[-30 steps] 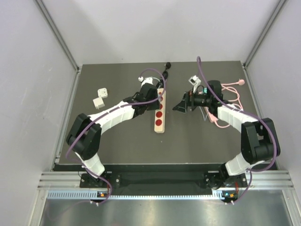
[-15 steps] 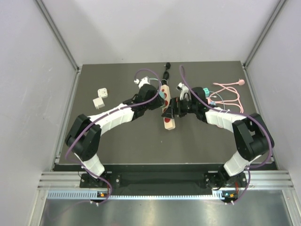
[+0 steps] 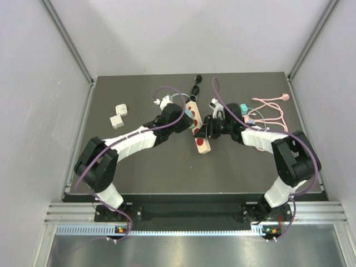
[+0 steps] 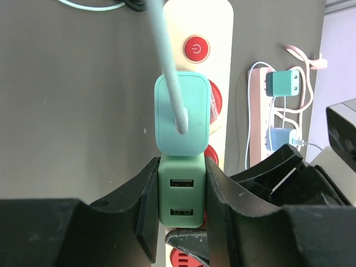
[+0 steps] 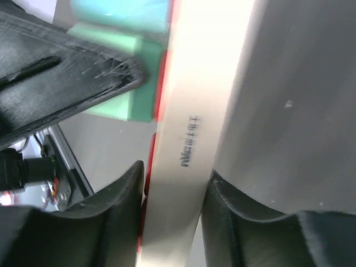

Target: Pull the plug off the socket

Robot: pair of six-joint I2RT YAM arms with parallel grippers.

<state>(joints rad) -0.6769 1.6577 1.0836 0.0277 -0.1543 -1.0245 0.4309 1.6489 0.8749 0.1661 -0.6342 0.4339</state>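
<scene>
Soft, even overhead light; the top view is sharp, with faint shadows on the table. Right wrist view is blurred, the power strip glaring white toward 12 o'clock

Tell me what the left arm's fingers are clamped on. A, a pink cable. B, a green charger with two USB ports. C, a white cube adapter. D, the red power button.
B: in the left wrist view the left fingers press on both sides of the green charger, which sits on the power strip.
</scene>
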